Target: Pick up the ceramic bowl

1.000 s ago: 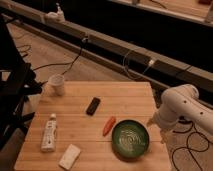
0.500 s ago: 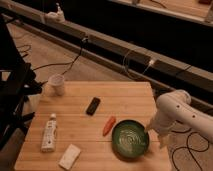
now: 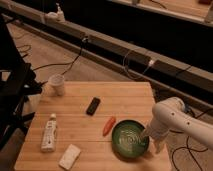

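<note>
The ceramic bowl [image 3: 129,140] is round, shallow and dark green with a pale swirl inside. It sits on the wooden table [image 3: 75,122] near the front right corner. My white arm reaches in from the right. The gripper [image 3: 151,140] is down at the bowl's right rim, with one finger over the inside edge and the other outside it.
An orange carrot-like item [image 3: 108,125] lies just left of the bowl. A black remote [image 3: 93,105], a white cup [image 3: 57,84], a white tube [image 3: 49,132] and a white block [image 3: 69,156] are on the table. Cables run on the floor behind. A dark frame stands at left.
The arm has swung left and lowered, bringing the gripper from beside the table's right edge down onto the bowl's right rim. The bowl has not moved.
</note>
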